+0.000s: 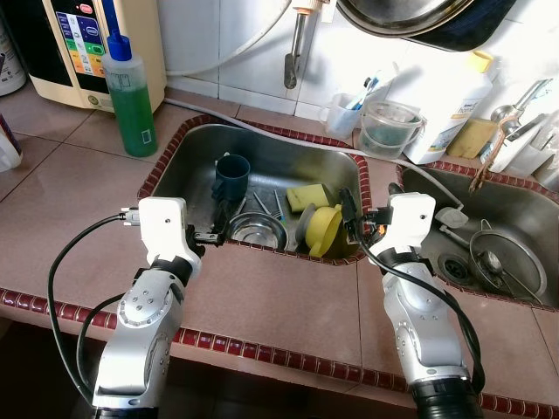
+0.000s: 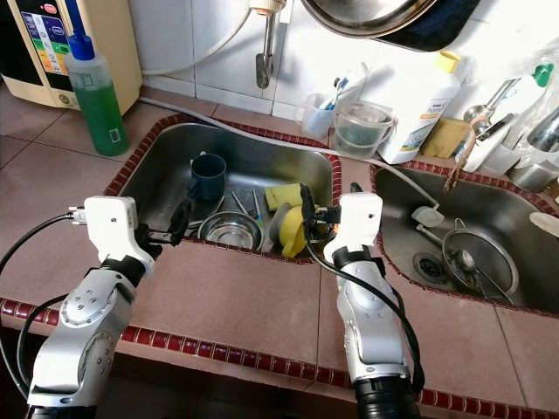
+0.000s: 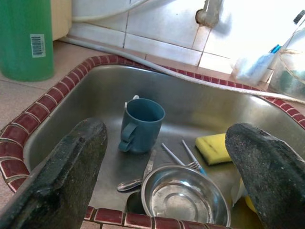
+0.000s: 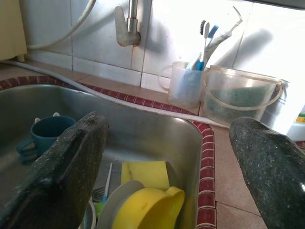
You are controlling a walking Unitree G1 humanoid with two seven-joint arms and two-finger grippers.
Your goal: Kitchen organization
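My left gripper [image 3: 167,176] is spread wide at the near rim of the sink [image 1: 188,144], centre frame, holding nothing. My right gripper [image 4: 169,181] is equally wide over the sink's right rim, to the right of the yellow cup [image 1: 325,229]. The left wrist view shows the blue mug [image 3: 140,124] upright, the steel bowl [image 3: 183,195] and cutlery; the right wrist view adds the sponge [image 4: 145,174] and toothbrush holder [image 4: 183,86].
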